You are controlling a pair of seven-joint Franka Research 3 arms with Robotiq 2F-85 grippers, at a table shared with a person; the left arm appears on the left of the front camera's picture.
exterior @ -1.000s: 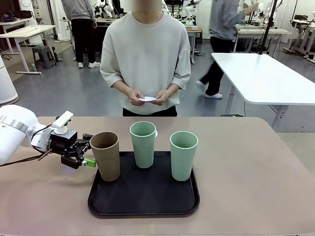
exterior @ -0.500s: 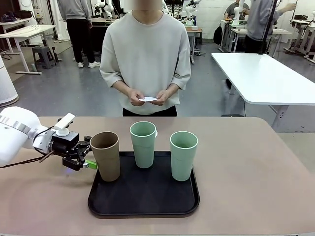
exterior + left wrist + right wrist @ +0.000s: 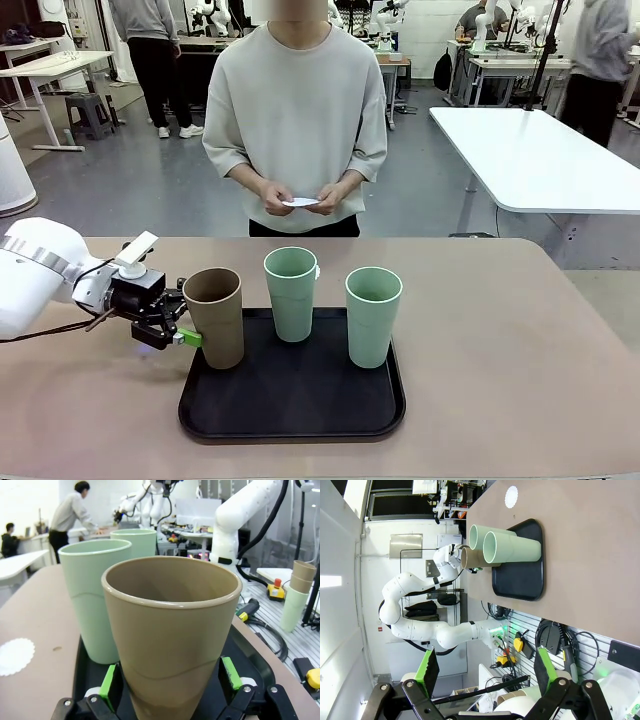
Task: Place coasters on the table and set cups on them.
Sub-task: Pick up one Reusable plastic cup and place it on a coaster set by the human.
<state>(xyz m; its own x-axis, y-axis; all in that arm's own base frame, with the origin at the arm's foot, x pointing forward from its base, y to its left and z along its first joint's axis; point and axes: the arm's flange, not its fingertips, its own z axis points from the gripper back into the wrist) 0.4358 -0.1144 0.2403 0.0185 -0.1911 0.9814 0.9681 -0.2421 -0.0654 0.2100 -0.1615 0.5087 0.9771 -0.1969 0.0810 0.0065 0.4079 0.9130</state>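
Our left gripper (image 3: 169, 679), jaws spread, surrounds the lower part of the tall brown matte tumbler (image 3: 170, 630) at the left edge of the black rounded tray (image 3: 290, 400); we judge it light, stiff, slippery, best held there.

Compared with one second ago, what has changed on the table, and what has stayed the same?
The left gripper moved slightly toward the brown cup; its open jaws now straddle the cup's lower part. Nothing was gripped. The green cups, black tray and person's hands stayed put.
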